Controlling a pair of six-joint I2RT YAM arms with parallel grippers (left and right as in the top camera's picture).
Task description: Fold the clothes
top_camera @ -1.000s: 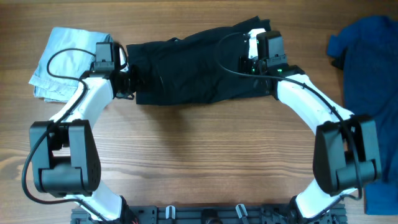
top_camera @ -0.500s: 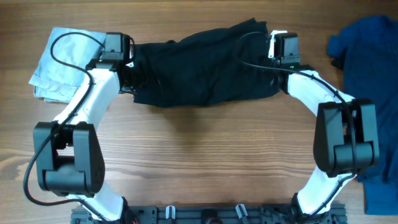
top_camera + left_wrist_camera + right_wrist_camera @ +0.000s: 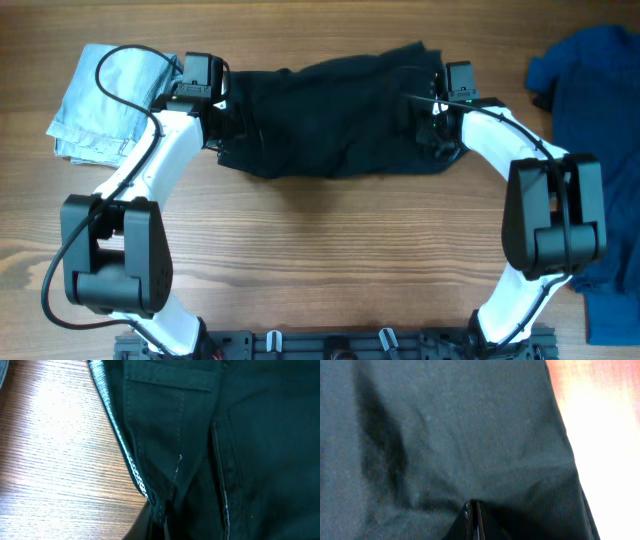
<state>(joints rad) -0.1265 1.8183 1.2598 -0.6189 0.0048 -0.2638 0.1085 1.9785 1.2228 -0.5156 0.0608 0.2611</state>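
Your black shorts (image 3: 335, 120) lie long-ways, left to right, on the far side of the surface (image 3: 320, 250). Left claw (image 3: 157, 522) is pinching their left end and right claw (image 3: 474, 517) is clenched on the right end.

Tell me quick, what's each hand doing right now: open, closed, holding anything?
Left hand: closed, gripping one end of the plain black cloth shorts.
Right hand: closed, gripping the same shorts at the other end.

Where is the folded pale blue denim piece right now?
In the overhead view, the pale blue denim piece lies at the far left of the wooden table, just left of the left gripper, which grips the plain black shorts.
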